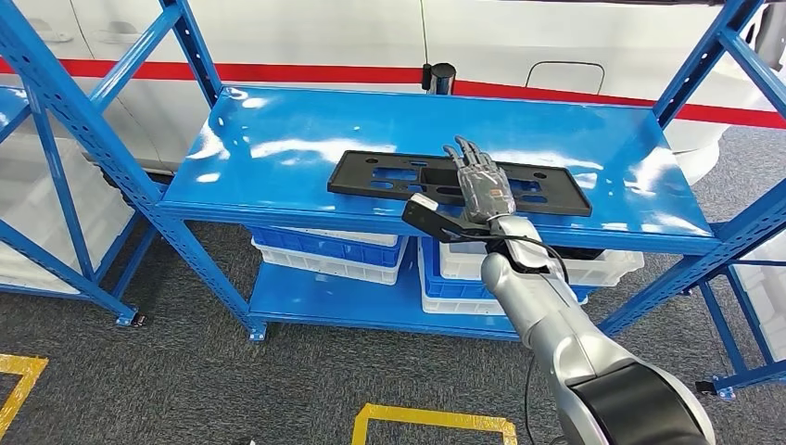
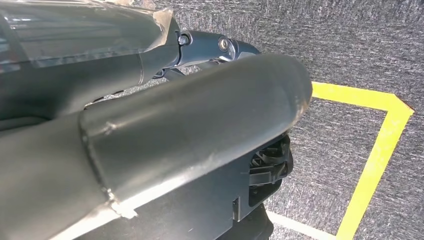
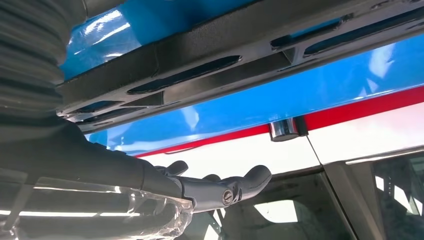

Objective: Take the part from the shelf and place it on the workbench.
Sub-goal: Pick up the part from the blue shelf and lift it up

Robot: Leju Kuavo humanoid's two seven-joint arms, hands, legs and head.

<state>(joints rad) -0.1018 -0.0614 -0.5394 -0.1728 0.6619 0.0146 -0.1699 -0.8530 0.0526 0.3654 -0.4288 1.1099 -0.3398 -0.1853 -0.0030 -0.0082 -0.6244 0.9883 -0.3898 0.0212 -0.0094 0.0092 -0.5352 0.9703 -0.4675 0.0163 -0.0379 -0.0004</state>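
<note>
A flat black part (image 1: 408,159) with several slots lies on the top deck of the blue shelf (image 1: 278,139), close to its front edge. My right hand (image 1: 480,181) is stretched out over the middle of the part, fingers straight and apart, holding nothing. In the right wrist view a gap shows between the part (image 3: 215,50) and my fingers (image 3: 230,192). My left hand (image 2: 200,130) hangs low over grey carpet, its dark fingers (image 2: 210,47) extended with nothing in them.
White and blue bins (image 1: 324,250) (image 1: 593,264) stand on the lower deck. Blue uprights (image 1: 83,130) (image 1: 704,56) frame the shelf on both sides. A white vehicle stands behind it, beyond a red barrier belt. Yellow tape (image 1: 436,422) marks the carpet.
</note>
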